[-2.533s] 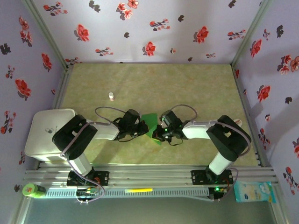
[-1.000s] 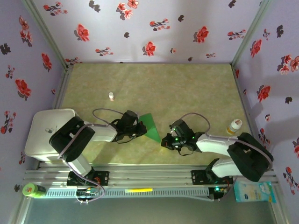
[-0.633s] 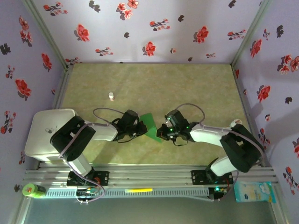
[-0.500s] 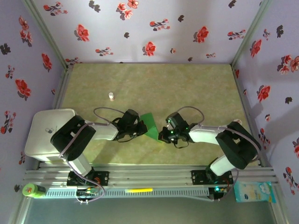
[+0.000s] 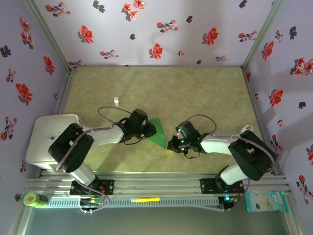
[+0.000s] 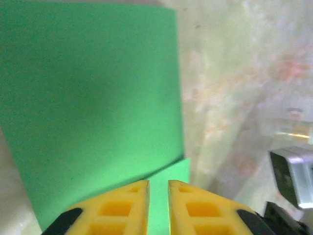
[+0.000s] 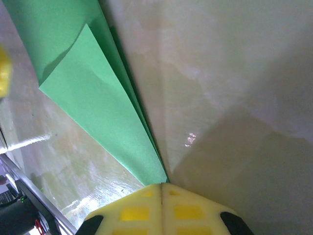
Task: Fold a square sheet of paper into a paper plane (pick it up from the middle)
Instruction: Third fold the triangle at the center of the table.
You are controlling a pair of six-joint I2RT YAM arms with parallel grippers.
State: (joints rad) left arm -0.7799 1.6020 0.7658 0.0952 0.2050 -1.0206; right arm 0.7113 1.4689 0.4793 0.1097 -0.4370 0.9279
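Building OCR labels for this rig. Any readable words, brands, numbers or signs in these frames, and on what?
None can be read as text.
White box: small dark logo mark, too small to read.
Light-blue packet: some printing, too blurred to read.
Green object at the near left corner: red mark, unreadable.
Green paper: plain, no print.
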